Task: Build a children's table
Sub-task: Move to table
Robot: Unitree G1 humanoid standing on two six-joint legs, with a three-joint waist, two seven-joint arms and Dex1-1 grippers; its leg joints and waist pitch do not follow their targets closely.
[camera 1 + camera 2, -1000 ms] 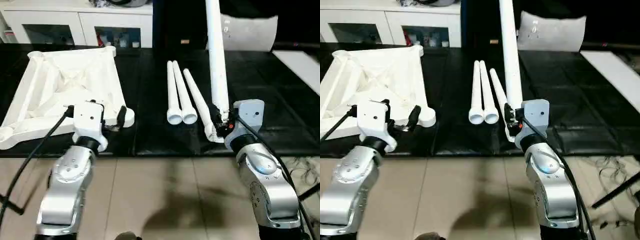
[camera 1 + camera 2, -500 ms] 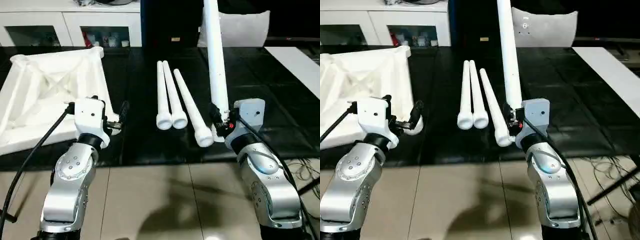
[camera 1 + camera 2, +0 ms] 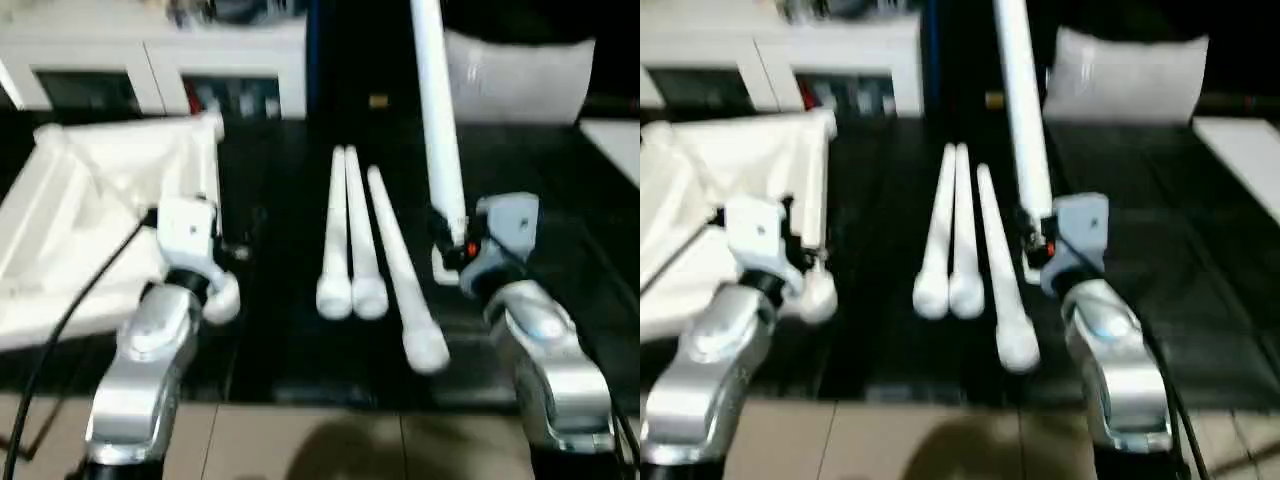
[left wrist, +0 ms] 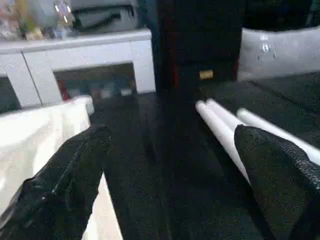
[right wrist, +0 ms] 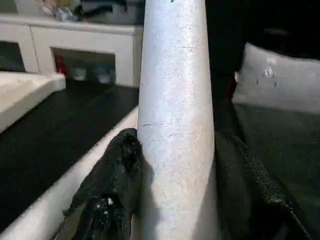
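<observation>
Three spare legs lie between the grippers

Right gripper (image 3: pixel 447 243) clamps an upright leg (image 3: pixel 437 110); loose legs (image 3: pixel 365 240) at its nine o'clock. Left gripper (image 4: pixel 175 165) gapes beside the tabletop (image 3: pixel 100 215); cabinet (image 3: pixel 150 70) beyond.

No readable text, labels, brands or numbers anywhere: frames too blurred to make out any markings

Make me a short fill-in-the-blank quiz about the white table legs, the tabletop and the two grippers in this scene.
1. The right gripper holds one white tapered tube leg ____.
2. ____ more white tube legs lie on the black mat.
3. The left gripper is ____ and holds nothing.
4. The white ribbed plastic tabletop lies on the robot's ____ side.

Missing words: upright; three; open; left
</observation>
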